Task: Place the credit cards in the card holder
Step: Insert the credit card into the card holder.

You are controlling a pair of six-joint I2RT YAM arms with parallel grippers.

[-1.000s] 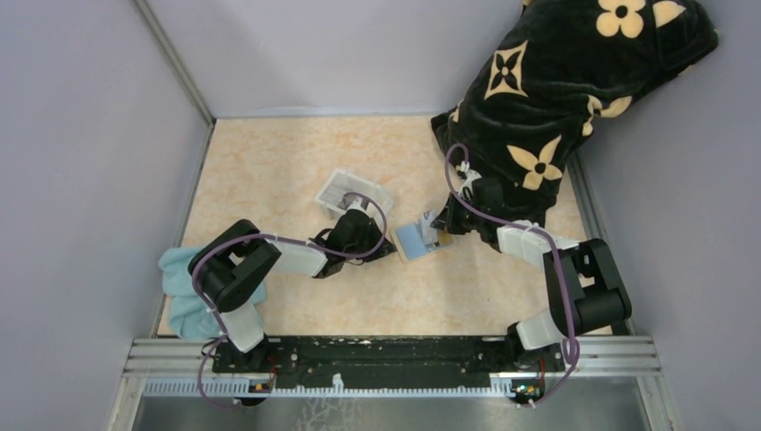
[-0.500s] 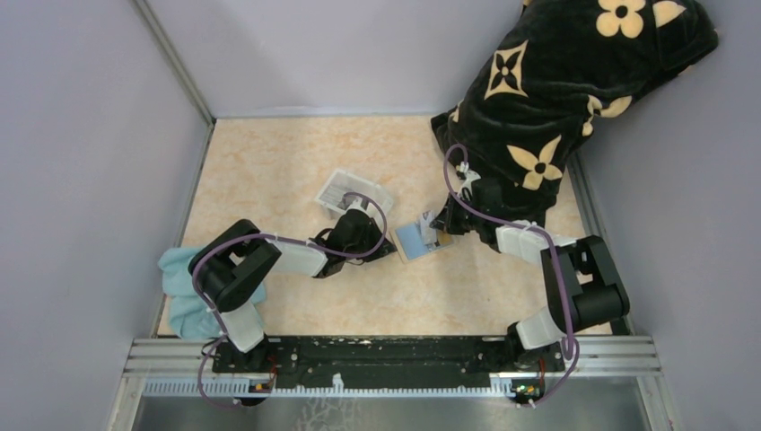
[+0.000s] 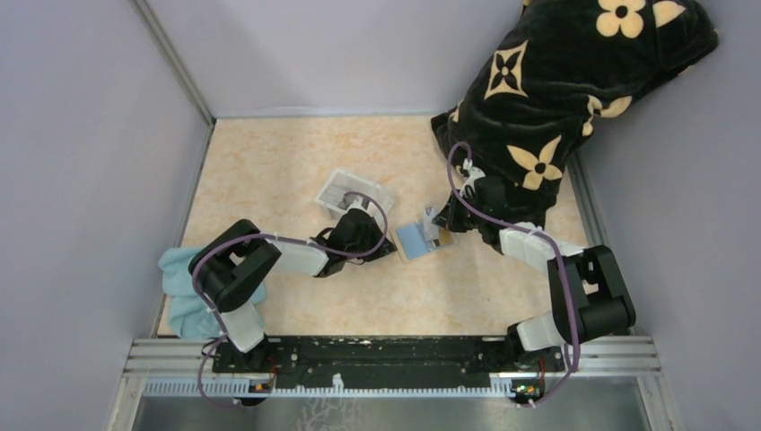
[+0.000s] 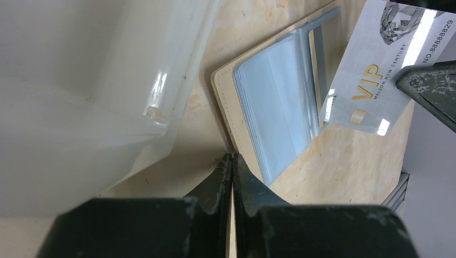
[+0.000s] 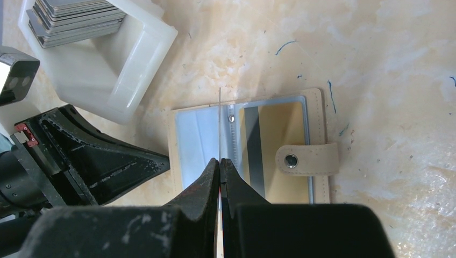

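Note:
The card holder (image 5: 196, 145) lies open on the table, blue-grey lining up, with a gold card (image 5: 277, 134) in its right pocket and the snap tab (image 5: 306, 159) at the right. My right gripper (image 5: 220, 160) is shut on a silvery VIP card (image 4: 376, 64), held on edge over the wallet's middle fold. My left gripper (image 4: 232, 157) is shut, its tips touching the wallet's left edge (image 4: 223, 113). More cards (image 5: 75, 16) are stacked in the clear white tray (image 5: 126, 70). In the top view the wallet (image 3: 415, 239) lies between both grippers.
The tray (image 3: 354, 191) stands just behind my left gripper (image 3: 386, 248). A black blanket with tan flowers (image 3: 556, 81) fills the back right corner. A light blue cloth (image 3: 184, 292) lies at the left near the left arm's base. Grey walls close in both sides.
My right arm has shifted slightly with the card still in its jaws. The wallet and my left gripper have hardly moved.

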